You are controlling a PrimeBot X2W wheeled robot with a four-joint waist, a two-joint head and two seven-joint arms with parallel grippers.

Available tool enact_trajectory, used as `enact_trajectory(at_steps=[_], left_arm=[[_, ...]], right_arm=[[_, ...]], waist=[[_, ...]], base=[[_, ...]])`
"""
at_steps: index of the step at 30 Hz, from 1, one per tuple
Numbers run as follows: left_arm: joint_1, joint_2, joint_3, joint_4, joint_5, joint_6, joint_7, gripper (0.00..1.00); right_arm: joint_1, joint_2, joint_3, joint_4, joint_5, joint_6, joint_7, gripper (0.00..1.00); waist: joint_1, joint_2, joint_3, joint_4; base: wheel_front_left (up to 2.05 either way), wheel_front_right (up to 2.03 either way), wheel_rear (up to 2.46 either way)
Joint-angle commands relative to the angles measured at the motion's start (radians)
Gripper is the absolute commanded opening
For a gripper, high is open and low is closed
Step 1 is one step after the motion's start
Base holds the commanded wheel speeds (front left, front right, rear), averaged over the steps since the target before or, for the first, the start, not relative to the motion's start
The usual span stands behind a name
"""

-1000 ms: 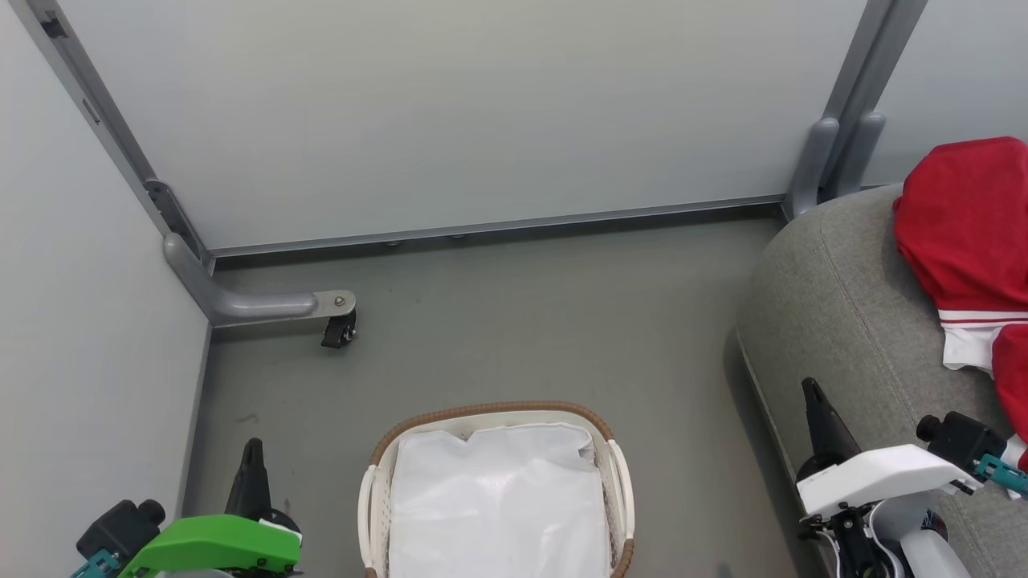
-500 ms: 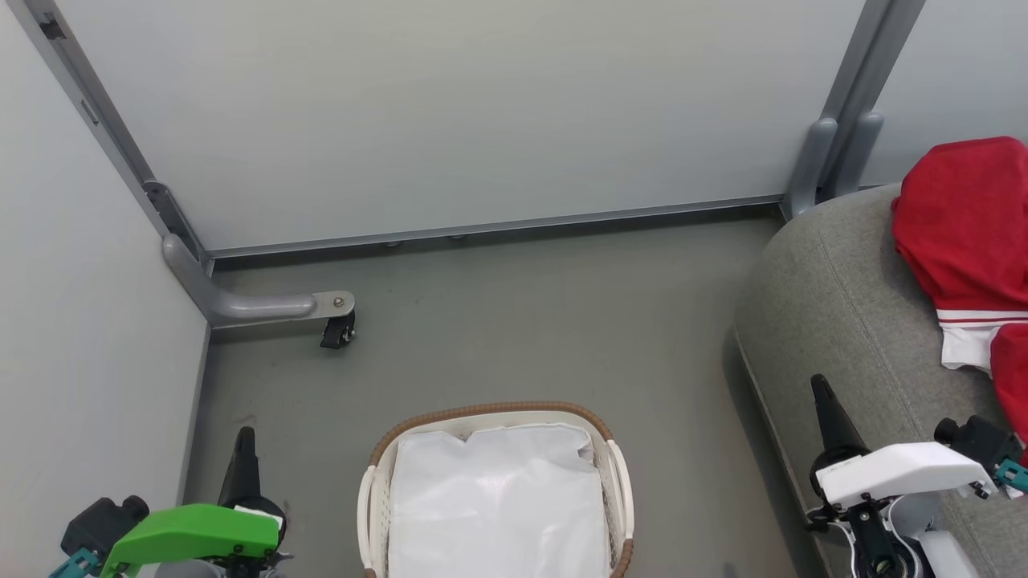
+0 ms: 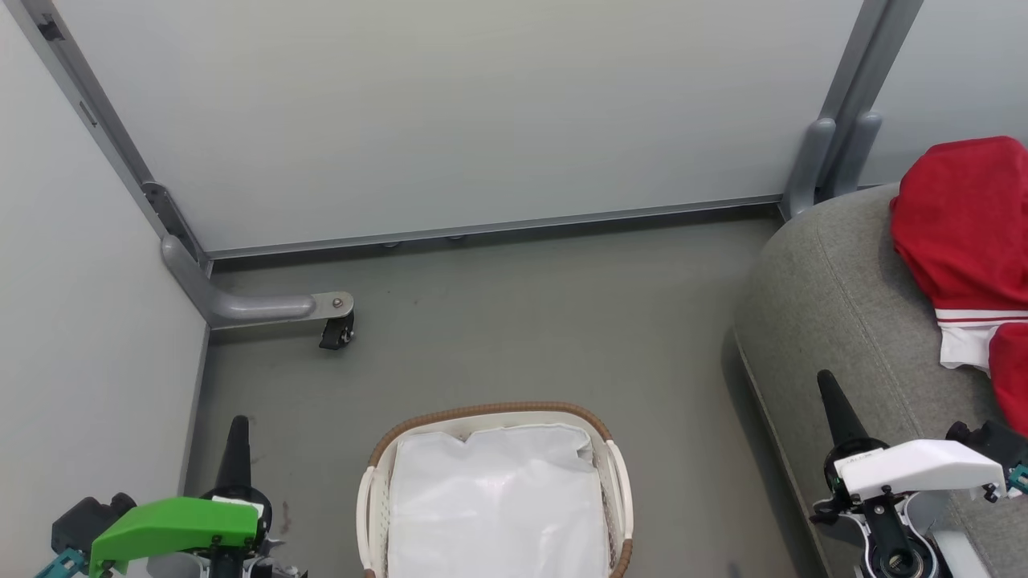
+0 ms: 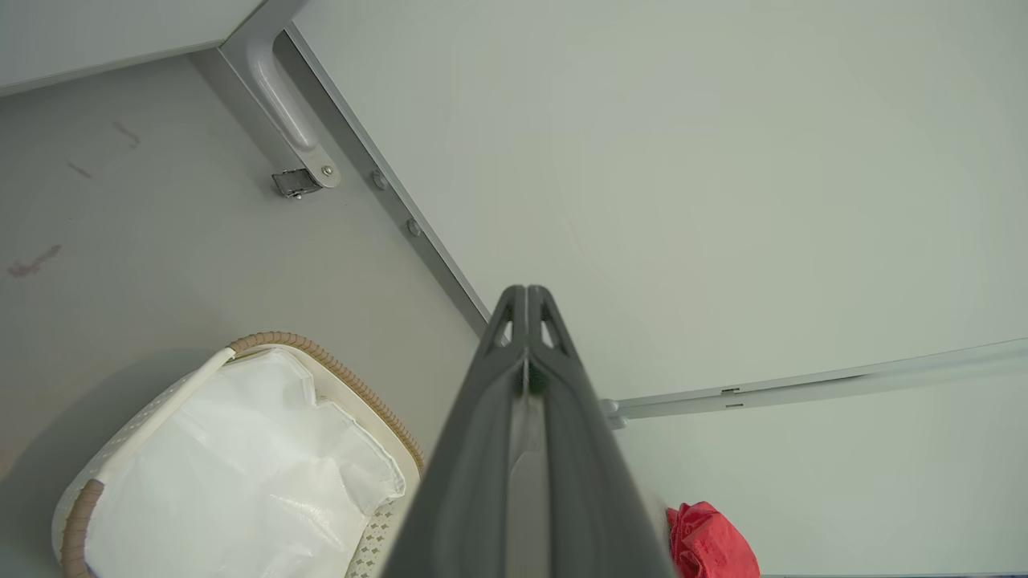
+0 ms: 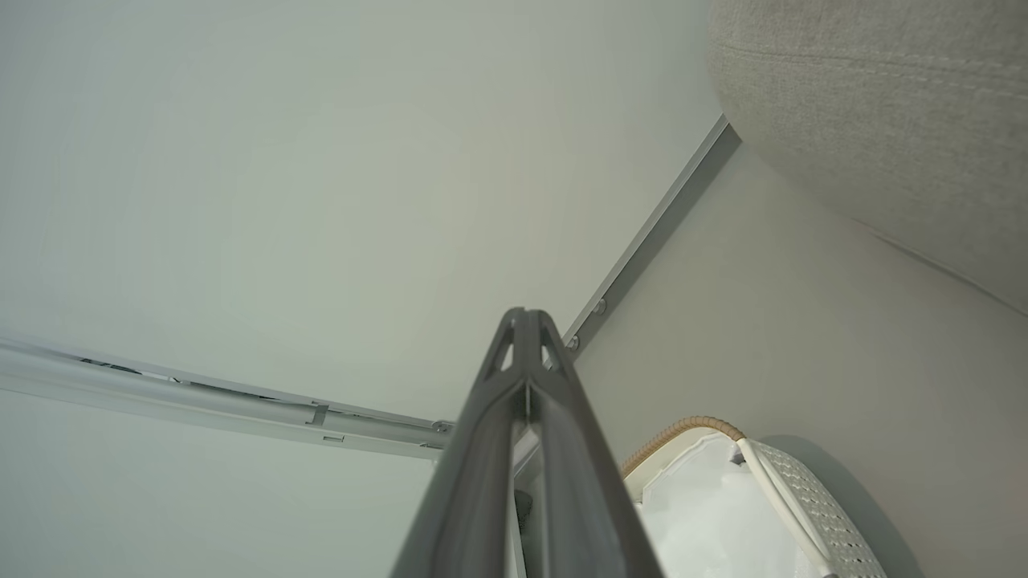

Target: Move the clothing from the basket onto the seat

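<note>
The bright red soft sports clothing (image 3: 960, 225), with a white cuff and a thin red stripe, lies on the large rounded grey woven-fabric seat (image 3: 835, 305) at the far right. The picture's right edge cuts it off, so its full shape cannot be made out. From the left wrist, a small red fold of it (image 4: 711, 542) peeks out beside the dark finger.

The small oval white perforated plastic basket (image 3: 490, 411), with its brown woven rim, stands on the grey floor (image 3: 522, 321) near the middle, well apart from the seat. Its near end is cut off. A crumpled plain white liner sheet (image 3: 498, 498) covers the inside, and what lies beneath it is hidden.

The left gripper (image 3: 238, 427), under a green cover (image 3: 173, 522), is clenched with its two long dark fingers pressed together on nothing, as the left wrist view confirms (image 4: 526, 293). The right gripper (image 3: 827, 385), under a white cover (image 3: 915, 466), hangs beside the seat's edge, likewise closed and empty (image 5: 526, 317). A small dark marking on the white cover is too small to read.

A black caster wheel (image 3: 336, 331) sits under a grey bracket at the far left.
</note>
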Motion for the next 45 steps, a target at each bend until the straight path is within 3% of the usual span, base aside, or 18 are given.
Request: enact_trajectory(at_steps=[1, 45], left_arm=[[-0.029, 0.004, 0.009, -0.012, -0.028, -0.007, 0.008, 0.00], [-0.054, 0.006, 0.065, -0.051, -0.340, -0.023, 0.101, 0.00]], right_arm=[[0.001, -0.006, -0.007, -0.014, 0.029, 0.000, 0.008, 0.00], [0.012, -0.008, -0.052, -0.053, 0.387, -0.001, 0.100, 0.00]], waist=[[0.0000, 0.0000, 0.000, 0.000], [0.0000, 0.0000, -0.003, -0.007]], base=[[0.00, 0.00, 0.00], [0.00, 0.00, 0.00]])
